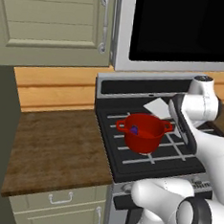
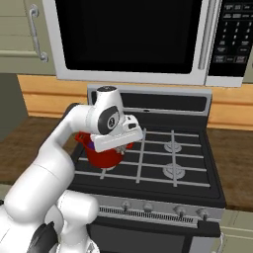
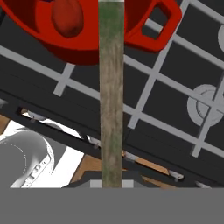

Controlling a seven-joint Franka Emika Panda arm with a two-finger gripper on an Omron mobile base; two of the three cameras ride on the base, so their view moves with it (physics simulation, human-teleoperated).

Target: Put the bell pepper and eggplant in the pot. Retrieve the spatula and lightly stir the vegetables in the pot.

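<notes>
Spatula (image 3: 111,96) is clamped in gripper (image 3: 112,183) beside red pot (image 1: 143,133) on stove (image 2: 188,163); eggplant (image 1: 134,130) is seen inside pot.

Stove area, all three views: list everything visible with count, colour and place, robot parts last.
pot: one, glossy red, on the stove's front left burner
eggplant: one, purple, inside the pot
bell pepper: one, red, inside the pot
spatula: one, brownish-green handle, pale blade behind the pot, held over the stove
stove: one, black with grey grates, between wooden counters
microwave: one, silver, above the stove
cabinets: pale green, above and below the counter
gripper: one, white, shut on the spatula beside the pot
</notes>
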